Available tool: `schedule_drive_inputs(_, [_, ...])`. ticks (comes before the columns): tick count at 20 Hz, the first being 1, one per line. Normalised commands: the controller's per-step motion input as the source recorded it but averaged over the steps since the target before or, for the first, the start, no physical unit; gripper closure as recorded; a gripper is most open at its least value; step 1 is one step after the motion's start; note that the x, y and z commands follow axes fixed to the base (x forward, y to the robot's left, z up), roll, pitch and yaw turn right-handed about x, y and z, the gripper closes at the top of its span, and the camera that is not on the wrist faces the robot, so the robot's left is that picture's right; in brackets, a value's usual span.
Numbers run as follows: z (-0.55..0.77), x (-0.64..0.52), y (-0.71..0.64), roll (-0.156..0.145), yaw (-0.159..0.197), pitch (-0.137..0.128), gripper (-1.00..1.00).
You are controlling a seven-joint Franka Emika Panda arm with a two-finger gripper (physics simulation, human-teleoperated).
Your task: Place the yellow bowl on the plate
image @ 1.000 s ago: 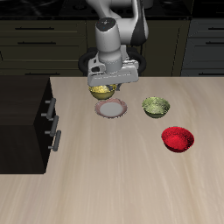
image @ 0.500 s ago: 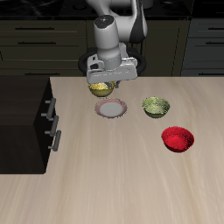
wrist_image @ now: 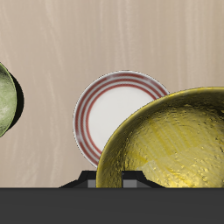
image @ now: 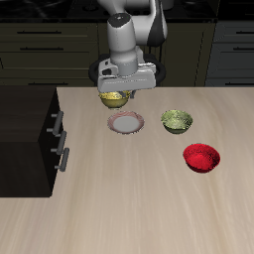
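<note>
Gripper (image: 117, 92) clamped on the yellow bowl (image: 116, 99), held aloft clear of the table (image: 149, 198). Plate (image: 127, 122) lies below and slightly toward the front edge from the gripper, bare. Wrist view: bowl (wrist_image: 171, 140) overlaps the plate's (wrist_image: 109, 114) rim. Olive-green bowl (image: 177, 120) and red bowl (image: 201, 157) sit well apart from the gripper.

Wrist view: bright-yellow speckled glossy bowl (wrist_image: 175, 140) cut by frame edge, covering part of pale red-ringed round plate (wrist_image: 112, 115). Dull olive-green bowl (wrist_image: 7, 98) mostly cropped. Finger contact hidden.
</note>
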Motion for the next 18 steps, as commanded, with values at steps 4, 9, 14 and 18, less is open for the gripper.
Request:
schedule_drive_inputs(4, [0.04,0.09,0.02,0.004,0.005,-0.002,1.0])
schedule_drive_inputs(9, [0.01,0.14,0.02,0.002,0.002,0.002,1.0])
schedule_drive_inputs(14, [-0.04,0.03,0.03,0.002,-0.009,0.017,1.0])
schedule_drive_inputs(18, [-0.18,0.0,0.07,0.009,0.001,0.024,1.0])
